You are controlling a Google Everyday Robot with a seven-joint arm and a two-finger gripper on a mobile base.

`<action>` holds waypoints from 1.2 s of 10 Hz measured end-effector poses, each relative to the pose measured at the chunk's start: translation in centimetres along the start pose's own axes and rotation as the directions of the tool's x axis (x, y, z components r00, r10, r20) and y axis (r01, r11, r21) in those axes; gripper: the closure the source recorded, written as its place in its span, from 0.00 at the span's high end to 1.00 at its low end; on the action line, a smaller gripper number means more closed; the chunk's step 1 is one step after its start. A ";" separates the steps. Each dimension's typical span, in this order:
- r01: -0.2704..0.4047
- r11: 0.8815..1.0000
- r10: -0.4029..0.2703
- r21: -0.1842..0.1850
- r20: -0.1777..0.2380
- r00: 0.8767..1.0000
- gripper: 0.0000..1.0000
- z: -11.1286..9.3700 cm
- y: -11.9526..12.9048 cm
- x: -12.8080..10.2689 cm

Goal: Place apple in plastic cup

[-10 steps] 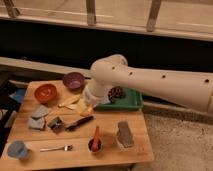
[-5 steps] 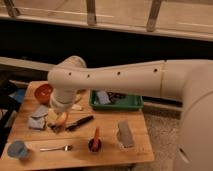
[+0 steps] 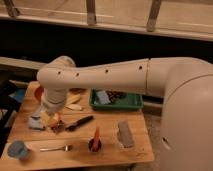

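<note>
— What colours?
— My gripper [image 3: 50, 119], on its cream-white arm [image 3: 100, 77], hangs left of centre over the tan tabletop [image 3: 107, 132]. Lower left, the plastic cup [image 3: 18, 149] is light blue; the tray [image 3: 116, 106] is green.
— The dark cup [image 3: 95, 146]?
— It holds an orange stick [image 3: 96, 134].

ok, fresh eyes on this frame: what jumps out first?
The big white arm dominates. It stretches from the right across the wooden table, with its gripper down among the clutter on the table's left side. Next come the green tray at the back edge and the light-blue plastic cup at the front left corner, apart from the gripper.
</note>
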 end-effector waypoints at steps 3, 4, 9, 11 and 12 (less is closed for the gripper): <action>0.032 0.999 -0.032 0.007 -0.048 0.998 0.00 1.2 0.6 -0.8; 0.059 0.998 -0.059 -0.008 -0.065 0.996 0.00 2.7 1.4 -2.1; 0.197 0.974 -0.209 -0.114 -0.106 0.972 0.00 9.0 7.2 -7.1; 0.203 0.972 -0.216 -0.117 -0.105 0.971 0.00 9.1 7.5 -7.2; 0.205 0.972 -0.217 -0.118 -0.106 0.970 0.00 9.2 7.6 -7.2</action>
